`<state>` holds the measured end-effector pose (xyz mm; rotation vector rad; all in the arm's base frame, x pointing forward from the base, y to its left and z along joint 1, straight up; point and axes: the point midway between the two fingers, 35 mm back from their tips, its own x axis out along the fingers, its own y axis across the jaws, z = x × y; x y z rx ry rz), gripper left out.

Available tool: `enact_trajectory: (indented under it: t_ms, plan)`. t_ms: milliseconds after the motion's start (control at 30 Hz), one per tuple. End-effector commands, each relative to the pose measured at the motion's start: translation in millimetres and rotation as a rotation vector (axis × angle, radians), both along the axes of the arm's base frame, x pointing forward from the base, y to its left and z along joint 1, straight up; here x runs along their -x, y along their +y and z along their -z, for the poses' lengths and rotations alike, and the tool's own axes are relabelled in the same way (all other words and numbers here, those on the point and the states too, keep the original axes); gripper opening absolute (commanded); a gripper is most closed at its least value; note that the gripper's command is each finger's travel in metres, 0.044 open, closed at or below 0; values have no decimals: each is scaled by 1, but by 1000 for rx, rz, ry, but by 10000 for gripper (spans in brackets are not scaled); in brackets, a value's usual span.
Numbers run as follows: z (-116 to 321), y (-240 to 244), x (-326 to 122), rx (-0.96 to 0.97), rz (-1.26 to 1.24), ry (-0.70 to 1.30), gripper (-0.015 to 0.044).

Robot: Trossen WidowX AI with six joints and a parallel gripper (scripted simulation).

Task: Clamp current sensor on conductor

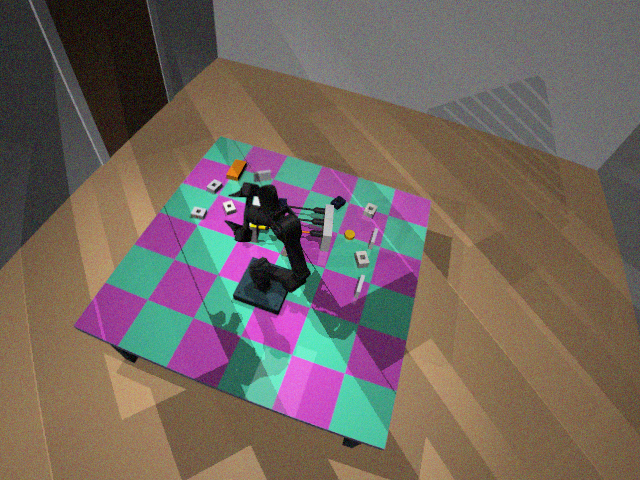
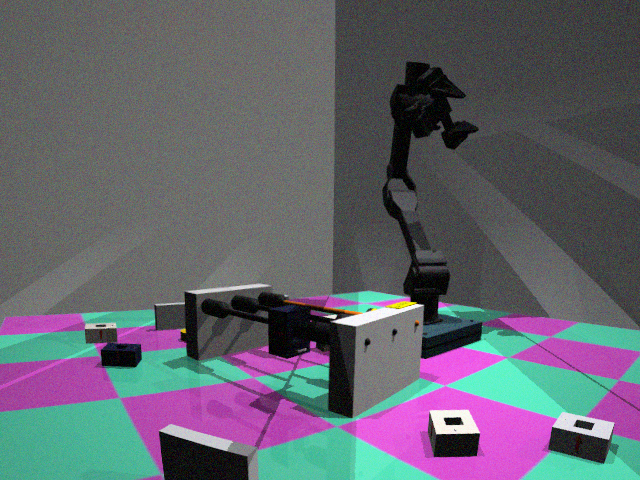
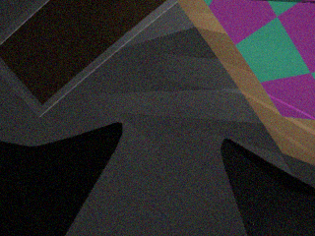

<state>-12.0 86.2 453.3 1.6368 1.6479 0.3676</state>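
A dark blue sensor block (image 2: pixel 288 330) sits around the black conductor nearest the camera in the exterior view, between two white end plates (image 2: pixel 382 356) (image 2: pixel 227 322) (image 1: pixel 327 227). It looks closed; its latch and arrow cannot be made out. In the top view the arm mostly hides it. An orange conductor (image 2: pixel 325 308) and another black one run beside it. A yellow label (image 2: pixel 402 305) (image 1: pixel 258 226) lies at one end plate; its lettering is not readable. My gripper (image 1: pixel 230 208) (image 2: pixel 469 111) (image 3: pixel 171 135) is open and empty, raised high above the conductors and pointing away sideways.
A second dark blue block (image 1: pixel 338 202) (image 2: pixel 120 354) lies beyond the end plate. Several white blocks with square holes stand around, one here (image 1: pixel 361 258). An orange block (image 1: pixel 236 169), a yellow disc (image 1: pixel 349 234) and thin white panels (image 1: pixel 359 286) (image 1: pixel 372 238) also stand on the table.
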Motion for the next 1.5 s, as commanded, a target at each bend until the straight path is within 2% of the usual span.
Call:
enact_trajectory:
  t_ms: [0,233,467,700,1100,1367,1467]
  plan:
    - [0,2,-2,0,5,-15,426]
    - [4,57,-94,97,188,-576,440]
    - [18,65,-161,268,304,-919,440]
    - [38,51,-223,510,397,-1210,440]
    - [88,-16,-304,1105,471,-1578,440]
    - [127,-81,-327,1598,420,-1682,440]
    - [130,-86,-328,1640,412,-1685,440]
